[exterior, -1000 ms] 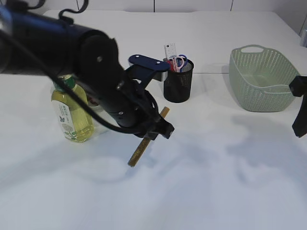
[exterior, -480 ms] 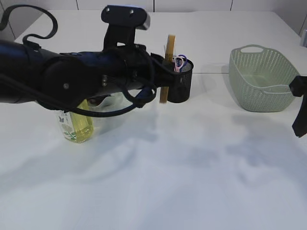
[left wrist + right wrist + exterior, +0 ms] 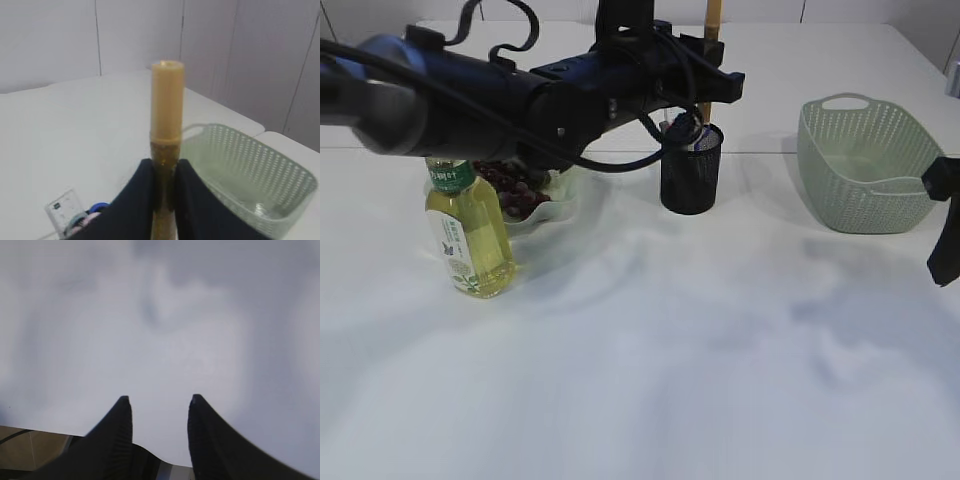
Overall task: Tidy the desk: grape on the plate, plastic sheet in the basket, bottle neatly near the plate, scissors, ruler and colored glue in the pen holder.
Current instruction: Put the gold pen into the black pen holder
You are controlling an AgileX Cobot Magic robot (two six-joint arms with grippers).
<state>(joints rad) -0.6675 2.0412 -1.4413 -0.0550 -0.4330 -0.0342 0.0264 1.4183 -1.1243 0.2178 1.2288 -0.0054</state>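
My left gripper (image 3: 708, 88) (image 3: 164, 162) is shut on the gold colored glue stick (image 3: 713, 14) (image 3: 167, 100) and holds it upright just above the black mesh pen holder (image 3: 691, 178). Scissors handles (image 3: 94, 210) and a white ruler (image 3: 64, 211) stick out of the holder. The green-capped bottle (image 3: 470, 235) of yellow drink stands at the left, beside the plate (image 3: 558, 208) with dark grapes (image 3: 512, 195). My right gripper (image 3: 945, 228) (image 3: 159, 400) is open and empty over bare table at the right edge.
A pale green woven basket (image 3: 865, 170) (image 3: 250, 170) stands at the back right, with a clear plastic sheet (image 3: 892, 184) inside it. The left arm stretches across the back left above the plate and bottle.
My left gripper has lifted the glue stick from low over the table, turned it upright and carried it up and right to above the pen holder. The right arm has not moved.
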